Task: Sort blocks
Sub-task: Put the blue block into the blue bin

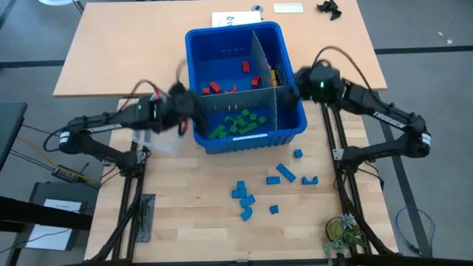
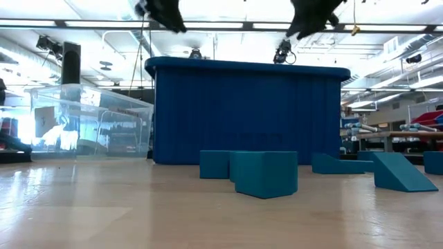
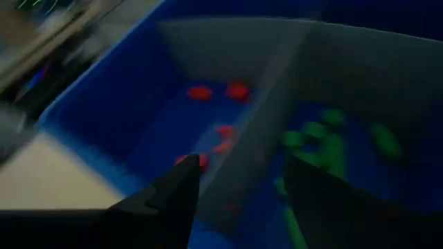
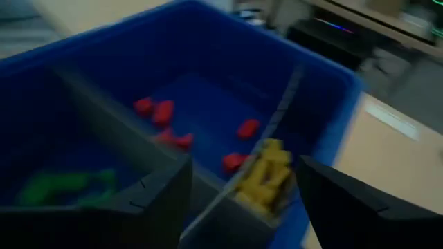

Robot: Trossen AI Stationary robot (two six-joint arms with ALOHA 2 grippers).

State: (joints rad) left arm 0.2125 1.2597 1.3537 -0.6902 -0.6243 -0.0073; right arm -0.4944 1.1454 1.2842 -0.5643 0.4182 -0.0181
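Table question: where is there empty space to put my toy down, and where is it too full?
Free: the bare wood left of the loose blue blocks, in front of the blue bin, and the tan board left of the bin. Crowded: inside the bin, where red blocks, green blocks and yellow blocks lie, with both arms over its rim.

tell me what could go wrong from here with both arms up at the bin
1. Both open grippers, left and right, hover at opposite rims of the large blue plastic bin; reaching in together, they might collide or knock the grey divider.
2. The small blue plastic blocks on the wooden table lie close together, so picking one could nudge its neighbours.
3. The red blocks and green blocks sit in adjoining compartments; a careless drop could mix colours.
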